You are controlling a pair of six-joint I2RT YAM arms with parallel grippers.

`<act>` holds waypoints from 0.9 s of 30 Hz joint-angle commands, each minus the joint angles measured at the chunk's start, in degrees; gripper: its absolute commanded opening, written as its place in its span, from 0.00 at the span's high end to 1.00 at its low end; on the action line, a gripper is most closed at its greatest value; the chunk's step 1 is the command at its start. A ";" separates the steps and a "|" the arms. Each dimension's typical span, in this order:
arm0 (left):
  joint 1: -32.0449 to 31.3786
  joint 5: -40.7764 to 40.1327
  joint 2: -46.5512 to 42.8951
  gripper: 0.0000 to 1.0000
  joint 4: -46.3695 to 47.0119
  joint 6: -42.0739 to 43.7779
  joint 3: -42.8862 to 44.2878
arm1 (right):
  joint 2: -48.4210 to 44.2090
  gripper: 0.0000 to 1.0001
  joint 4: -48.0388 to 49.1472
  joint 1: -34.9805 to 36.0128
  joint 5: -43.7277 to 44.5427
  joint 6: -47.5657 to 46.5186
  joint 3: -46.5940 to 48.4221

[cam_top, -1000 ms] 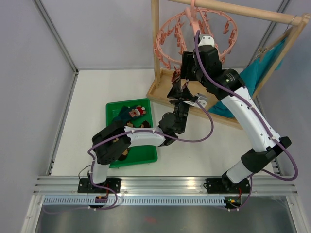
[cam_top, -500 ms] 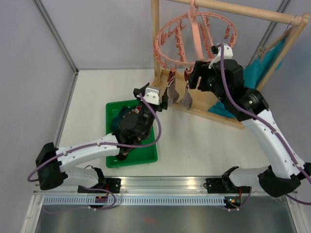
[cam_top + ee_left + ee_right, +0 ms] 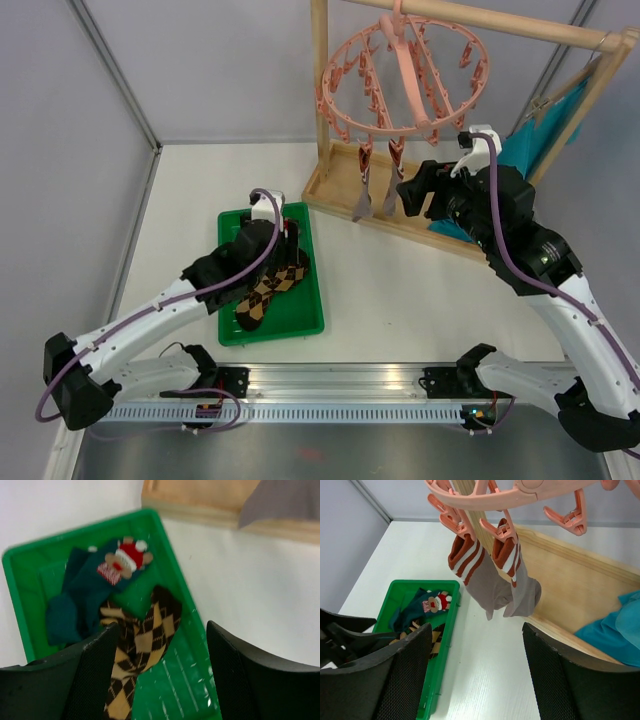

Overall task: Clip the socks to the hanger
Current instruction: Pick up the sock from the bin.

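1. My left hand [image 3: 162, 627] hovers low over the green tray [image 3: 300, 322]. Its fingers are spread wide and hold nothing.
2. Right under that hand lie the brown-and-black argyle socks [image 3: 160, 615], loosely crossed in the middle of the tray. The dark teal sock [image 3: 80, 590] with the little red-and-white figure is bunched at the tray's far end, touching them.
3. Further out, my right hand [image 3: 477, 630] hangs in the air just in front of the wooden frame [image 3: 570, 570]. It too is fully open and empty.
4. Just beyond it, two grey-brown socks [image 3: 492, 587] with striped cuffs hang side by side, each pinched at the cuff by a peg on the pink hanger [image 3: 408, 75].
5. I judge that pair done, so the step in hand is fetching the next sock from the tray.
6. The next move asks my left hand to come down on an argyle sock and pinch a single layer near its cuff. It should not drag its partner or the teal sock along.
7. After that, the cuff must go up to a free peg [image 3: 567, 517] on the ring, where my right hand can squeeze the peg open.
8. Behind the frame to the right hangs a bright teal cloth [image 3: 620, 630], which I leave alone.
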 commanded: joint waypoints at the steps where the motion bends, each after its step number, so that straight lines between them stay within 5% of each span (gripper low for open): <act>1: 2.77 10.66 2.13 0.25 -9.56 -5.91 -1.79 | -0.74 0.21 2.47 0.14 -1.84 -0.90 -1.38; 8: 9.01 22.53 10.93 0.27 -3.86 -3.79 -3.99 | -1.53 0.21 3.88 0.05 -3.68 -0.19 -4.10; 27: 16.32 27.11 24.39 0.34 6.51 -1.24 -0.83 | -1.53 0.21 4.06 0.14 -2.98 -0.37 -4.46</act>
